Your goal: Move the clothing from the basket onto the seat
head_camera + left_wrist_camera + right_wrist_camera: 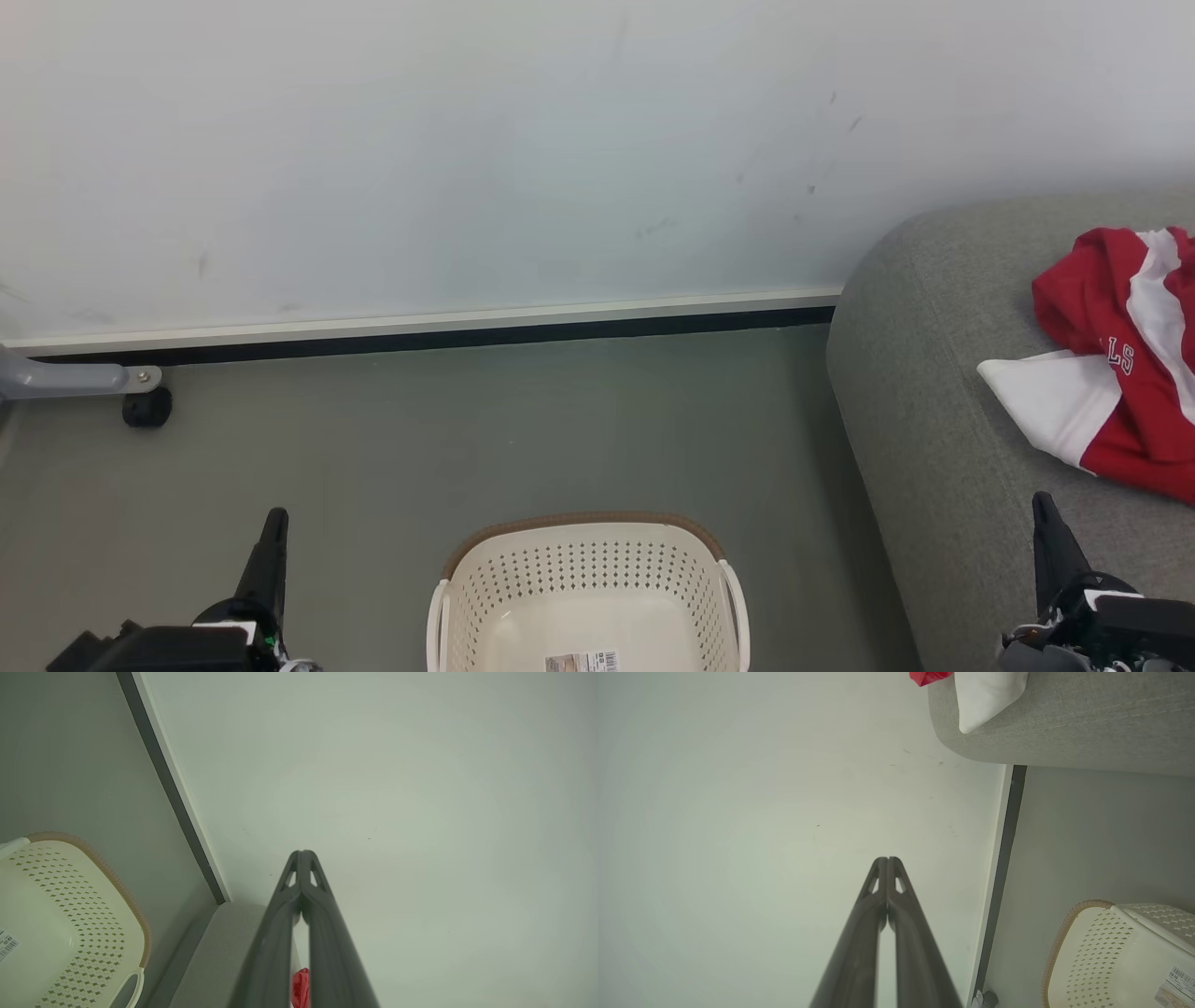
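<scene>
Finds the clothing [1130, 355] already heaped on the seat [934, 392], outside the basket [588, 569]. Puts it ahead and slightly right of the right gripper [1043, 509], the nearer one, long axis running roughly away from the robot. Shows left gripper [274, 521] and right alike pressed closed, holding nothing.

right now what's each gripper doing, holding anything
left gripper: shut, holding nothing
right gripper: shut, holding nothing

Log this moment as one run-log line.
red-and-white jersey: lying on grey sofa | laundry basket: no clothing seen inside | left gripper: shut, empty | right gripper: shut, empty | task: looks done
</scene>
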Robot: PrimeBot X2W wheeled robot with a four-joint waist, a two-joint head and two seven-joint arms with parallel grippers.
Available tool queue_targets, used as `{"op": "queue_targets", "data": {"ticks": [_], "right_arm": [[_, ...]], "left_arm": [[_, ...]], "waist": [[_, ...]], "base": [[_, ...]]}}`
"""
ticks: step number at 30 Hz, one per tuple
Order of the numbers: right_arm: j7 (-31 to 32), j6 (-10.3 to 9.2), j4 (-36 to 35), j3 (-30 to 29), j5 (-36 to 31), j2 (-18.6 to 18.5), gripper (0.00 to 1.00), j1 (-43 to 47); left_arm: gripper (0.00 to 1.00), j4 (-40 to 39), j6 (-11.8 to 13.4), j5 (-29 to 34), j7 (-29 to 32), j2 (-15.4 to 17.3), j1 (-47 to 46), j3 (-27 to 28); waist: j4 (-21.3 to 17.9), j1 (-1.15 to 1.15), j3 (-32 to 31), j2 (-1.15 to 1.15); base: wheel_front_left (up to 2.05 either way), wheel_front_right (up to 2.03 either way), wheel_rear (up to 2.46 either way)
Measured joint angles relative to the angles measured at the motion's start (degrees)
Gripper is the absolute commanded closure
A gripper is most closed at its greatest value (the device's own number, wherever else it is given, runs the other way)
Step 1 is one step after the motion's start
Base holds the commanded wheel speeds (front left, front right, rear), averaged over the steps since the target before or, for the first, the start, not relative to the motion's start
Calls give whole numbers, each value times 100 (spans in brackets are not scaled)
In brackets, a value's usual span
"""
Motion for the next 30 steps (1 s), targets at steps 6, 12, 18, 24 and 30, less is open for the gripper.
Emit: {"op": "queue_targets", "data": {"ticks": [6, 12, 18, 24, 30], "right_arm": [[0, 0, 0, 0, 0, 0, 100, 0], [0, 0, 0, 0, 0, 0, 100, 0], [0, 0, -1, 0, 0, 0, 100, 0], [0, 0, -1, 0, 0, 0, 100, 0], [0, 0, -1, 0, 0, 0, 100, 0]], "left_arm": [[100, -1, 0, 0, 0, 0, 0, 0], [100, -1, 0, 0, 0, 0, 0, 0], [100, -1, 0, 0, 0, 0, -1, 0], [100, -1, 0, 0, 0, 0, -1, 0], [100, -1, 0, 0, 0, 0, -1, 0]], "waist": [[0, 0, 0, 0], [0, 0, 0, 0], [0, 0, 0, 0], [0, 0, 0, 0], [0, 0, 0, 0]], "base": [[0, 0, 0], [0, 0, 0], [0, 0, 0], [0, 0, 0], [0, 0, 0]]}}
